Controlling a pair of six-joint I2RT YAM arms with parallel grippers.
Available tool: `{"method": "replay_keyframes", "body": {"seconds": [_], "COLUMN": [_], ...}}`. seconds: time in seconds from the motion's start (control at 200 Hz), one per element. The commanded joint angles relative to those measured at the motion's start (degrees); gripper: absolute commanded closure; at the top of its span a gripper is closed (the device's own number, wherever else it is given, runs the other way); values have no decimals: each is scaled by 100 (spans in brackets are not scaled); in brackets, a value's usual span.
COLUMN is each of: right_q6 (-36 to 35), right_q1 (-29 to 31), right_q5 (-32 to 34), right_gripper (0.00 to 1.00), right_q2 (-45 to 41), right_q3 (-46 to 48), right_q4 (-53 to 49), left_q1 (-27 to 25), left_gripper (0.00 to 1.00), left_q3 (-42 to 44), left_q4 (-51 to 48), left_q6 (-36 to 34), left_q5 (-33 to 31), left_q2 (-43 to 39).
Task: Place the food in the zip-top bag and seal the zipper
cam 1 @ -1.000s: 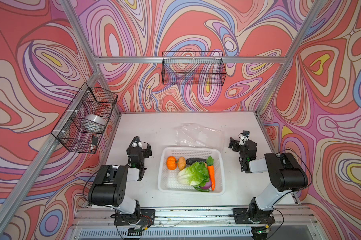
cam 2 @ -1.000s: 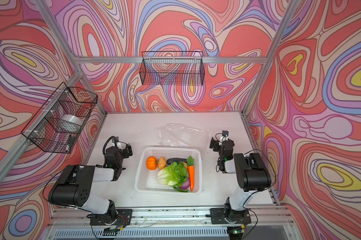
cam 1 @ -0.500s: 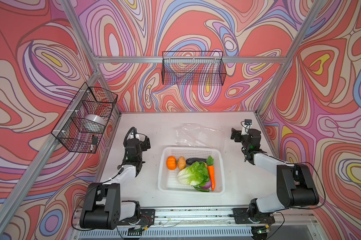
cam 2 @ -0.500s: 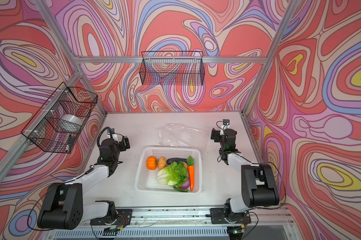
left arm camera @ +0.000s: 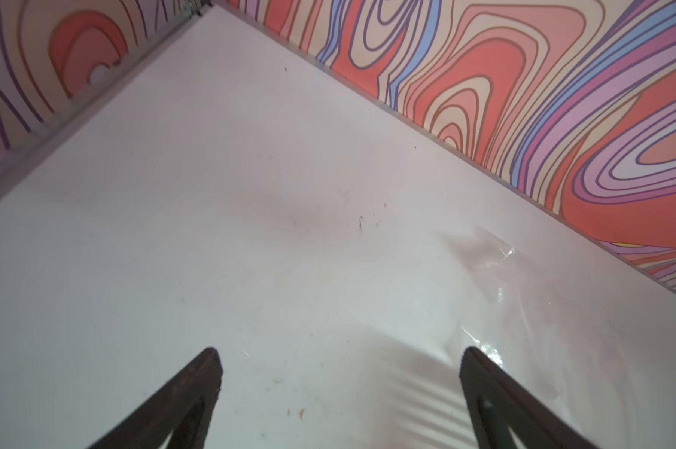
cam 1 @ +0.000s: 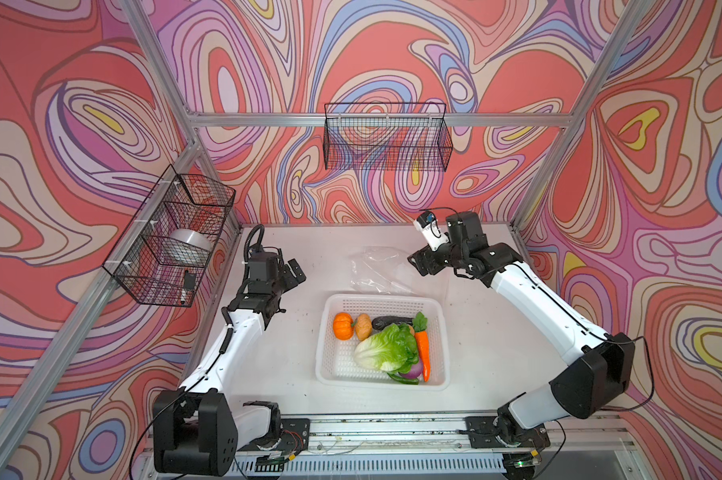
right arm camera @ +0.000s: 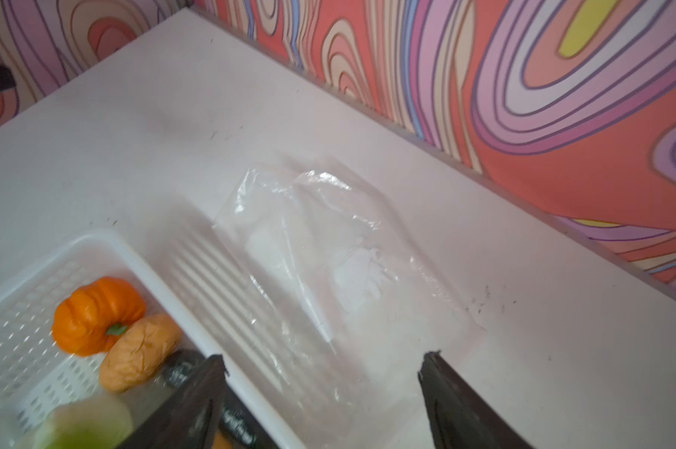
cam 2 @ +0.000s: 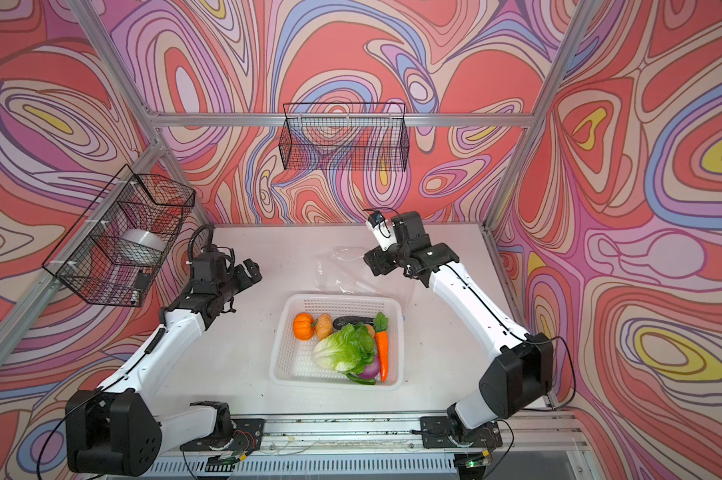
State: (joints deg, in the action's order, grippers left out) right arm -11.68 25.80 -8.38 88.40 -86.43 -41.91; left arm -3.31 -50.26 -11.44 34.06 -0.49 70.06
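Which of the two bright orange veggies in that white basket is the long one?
The carrot, lying beside the lettuce with a green leafy top; the pumpkin is round and ribbed.

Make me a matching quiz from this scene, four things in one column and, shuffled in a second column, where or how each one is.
Things:
1 pumpkin
2 carrot
3 zip-top bag
4 left end effector

Places or states:
A flat on the table, behind the basket
B open, holding nothing
C beside the potato
D lying near the basket's right-hand wall in both top views

Pairs: 1-C, 2-D, 3-A, 4-B
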Motion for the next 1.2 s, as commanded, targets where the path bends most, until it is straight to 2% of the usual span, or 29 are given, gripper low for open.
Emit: {"method": "replay_keyframes", "body": {"seconds": [0.0, 0.15, 0.3, 0.516, 0.786, 0.861, 0.981, 1.197], "right_q6": [-236, -453, -663, -955, -1100, -1023, -680, 629], "right_q1": [490, 793, 846, 849, 852, 856, 857, 968], "right_q5": [-169, 144, 386, 451, 100, -5, -355, -524], "right_gripper": [19, 24, 25, 29, 35, 44, 66, 85], "right_q2": [297, 742, 963, 1812, 2427, 2473, 2548, 2576], "right_q3": [-335, -672, -620, -936, -1085, -1056, -1118, -1095], "right_q4": [-2049, -2769, -2379, -1866, -1490, -1345, -1242, -757], "left_q1": [-38, -38, -93, -126, -126, -117, -117, -117], "left_gripper": [3, 4, 4, 5, 4, 3, 4, 3], "left_q3": [-101, -610, -701, -555, -451, -377, -318, -342], "left_q4": [-122, -146, 120, 131, -328, -332, -332, -332], "left_q6": [828, 1047, 1361, 1542, 1308, 1404, 1536, 1646], "left_q5": [568, 806, 921, 1048, 556, 417, 346, 232], "left_q2": [40, 407, 629, 650, 283, 232, 226, 210]}}
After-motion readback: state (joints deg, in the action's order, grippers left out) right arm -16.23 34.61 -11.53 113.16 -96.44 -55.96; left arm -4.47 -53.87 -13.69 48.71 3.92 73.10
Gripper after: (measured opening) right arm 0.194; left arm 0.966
